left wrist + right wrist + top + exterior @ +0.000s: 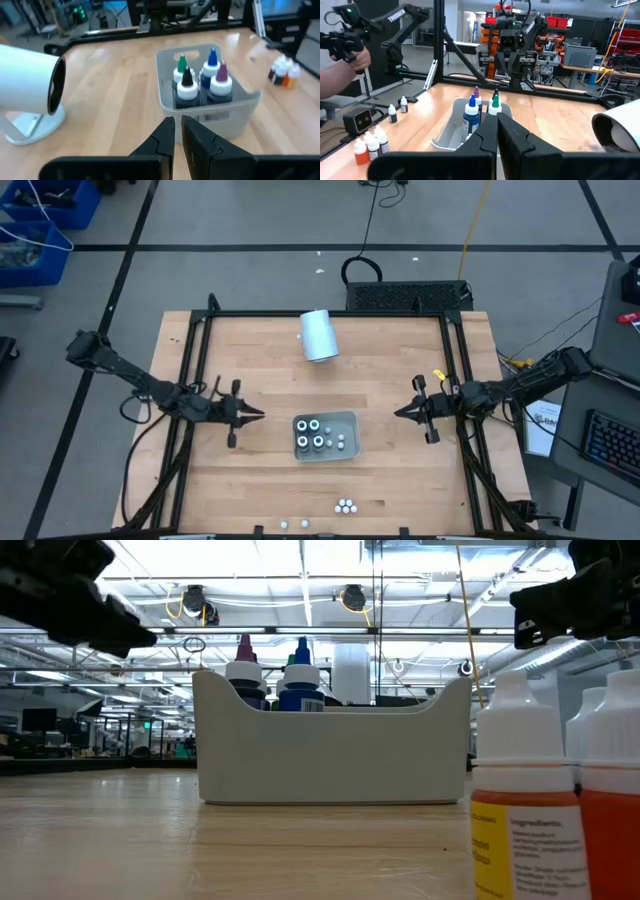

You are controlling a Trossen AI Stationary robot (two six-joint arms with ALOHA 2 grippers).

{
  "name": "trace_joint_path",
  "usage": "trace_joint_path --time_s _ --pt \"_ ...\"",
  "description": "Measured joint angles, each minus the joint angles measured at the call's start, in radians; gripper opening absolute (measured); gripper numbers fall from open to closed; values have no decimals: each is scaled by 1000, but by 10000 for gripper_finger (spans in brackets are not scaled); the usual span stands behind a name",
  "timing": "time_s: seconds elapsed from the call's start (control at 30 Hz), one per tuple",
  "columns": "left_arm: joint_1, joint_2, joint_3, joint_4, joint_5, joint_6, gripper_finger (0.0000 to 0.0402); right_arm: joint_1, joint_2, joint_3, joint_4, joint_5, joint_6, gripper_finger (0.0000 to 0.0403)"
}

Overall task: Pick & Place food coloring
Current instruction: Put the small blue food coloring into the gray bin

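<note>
Item: food coloring bottles.
- Tray (349, 420) sat at bench centre; four dark bottles (311, 434) stood inside, small white ones beside them.
- Loose cluster (345, 505) lay at 6 o'clock near bench edge; more loose bottles (293, 524) at 7 o'clock.
- Left end effector (258, 414): 9 o'clock of tray, fingers nearly together, held nothing.
- Right end effector (399, 413): 3 o'clock of tray, fingers closed, empty.
- Pale cylinder (319, 335) at 12 o'clock.
- You needed to open fingers before descent, take one bottle by cap, avoid toppling neighbours.

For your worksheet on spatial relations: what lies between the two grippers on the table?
In the high view, the grey tray holding food coloring bottles sits between the left gripper and right gripper.
</note>
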Motion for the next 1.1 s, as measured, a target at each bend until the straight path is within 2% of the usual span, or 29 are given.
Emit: trace_joint_path --time_s 0.17,0.27,0.37,0.57,0.7,0.77,0.87,1.1 --pt "-51 247 163 -55 23 -43 42 0 0 0 11 12 0 1" --pt "-111 420 346 -145 53 -31 42 0 1 -1 17 98 -25 1" --pt "-168 590 572 -362 101 -55 42 0 7 -1 19 162 -17 1" --pt "-232 885 1027 -843 126 -241 42 0 9 -1 24 155 -33 1" --pt "-253 1031 1254 -975 205 -331 43 0 9 -1 22 154 -24 1" --pt "-270 1095 1336 -971 273 -347 47 0 9 -1 19 154 -10 1" --pt "-299 1176 1423 -976 356 -384 75 0 9 -1 10 153 10 2" --pt "-341 1317 1484 -974 365 -496 179 0 9 -2 9 154 13 1"
